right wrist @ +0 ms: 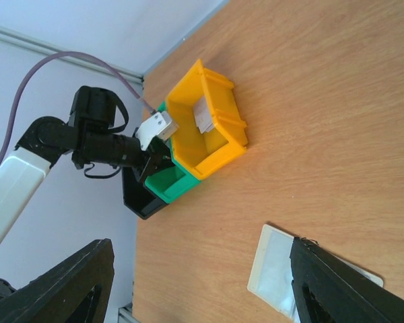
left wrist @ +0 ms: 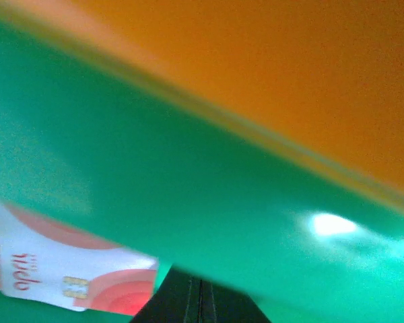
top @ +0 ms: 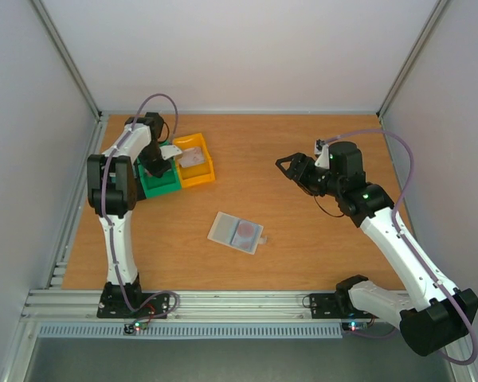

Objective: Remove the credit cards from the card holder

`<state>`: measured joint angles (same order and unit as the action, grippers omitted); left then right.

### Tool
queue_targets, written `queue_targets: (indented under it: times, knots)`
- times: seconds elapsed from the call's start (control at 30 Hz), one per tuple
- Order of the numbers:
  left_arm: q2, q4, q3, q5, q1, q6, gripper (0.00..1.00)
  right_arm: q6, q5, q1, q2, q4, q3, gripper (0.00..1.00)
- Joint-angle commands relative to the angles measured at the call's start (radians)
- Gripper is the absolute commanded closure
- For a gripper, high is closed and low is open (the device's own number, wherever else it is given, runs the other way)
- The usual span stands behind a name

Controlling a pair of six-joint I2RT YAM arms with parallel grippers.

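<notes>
The card holder (top: 237,231) lies flat on the table's middle, translucent whitish, with a reddish patch showing through its right pocket; its pale end also shows in the right wrist view (right wrist: 273,274). My left gripper (top: 154,165) reaches down into the green bin (top: 166,181). In the left wrist view its fingers (left wrist: 200,299) are pressed together. A white card with reddish-pink arcs (left wrist: 67,272) lies on the green bin floor (left wrist: 188,175) just left of them. A pale card (top: 193,158) lies in the yellow bin (top: 199,173). My right gripper (top: 291,169) is open and empty, above the table right of the bins.
A black bin (right wrist: 136,202) stands beside the green bin (right wrist: 170,183) and yellow bin (right wrist: 219,141) at the back left. The enclosure's walls stand close on the left, back and right. Bare wooden table (top: 303,239) surrounds the holder.
</notes>
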<state>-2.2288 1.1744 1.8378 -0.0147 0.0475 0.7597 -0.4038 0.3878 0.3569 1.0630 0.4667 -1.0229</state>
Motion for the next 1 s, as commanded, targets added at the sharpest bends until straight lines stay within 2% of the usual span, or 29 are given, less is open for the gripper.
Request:
queue_targets:
  times: [0.0, 0.47, 0.53, 0.67, 0.77, 0.97]
  knots:
    - [-0.020, -0.082, -0.003, 0.102, -0.001, 0.009, 1.00, 0.002, -0.018, -0.007, -0.009, 0.015, -0.006, 0.28]
    - [-0.020, -0.201, -0.022, 0.179, -0.003, 0.050, 1.00, 0.023, -0.040, -0.007, -0.037, 0.050, -0.016, 0.27]
    - [-0.014, -0.187, -0.022, 0.141, -0.003, 0.059, 1.00, 0.025, -0.041, -0.007, -0.038, 0.054, -0.016, 0.27]
    - [0.042, -0.079, -0.041, -0.066, 0.002, 0.089, 0.99, 0.027, -0.047, -0.006, -0.040, 0.058, -0.013, 0.27]
    - [0.077, -0.051, -0.062, -0.165, 0.006, 0.100, 1.00, 0.024, -0.044, -0.007, -0.036, 0.050, -0.011, 0.27]
    - [0.028, -0.064, -0.046, -0.133, 0.007, 0.046, 1.00, 0.026, -0.039, -0.007, -0.034, 0.050, -0.016, 0.27]
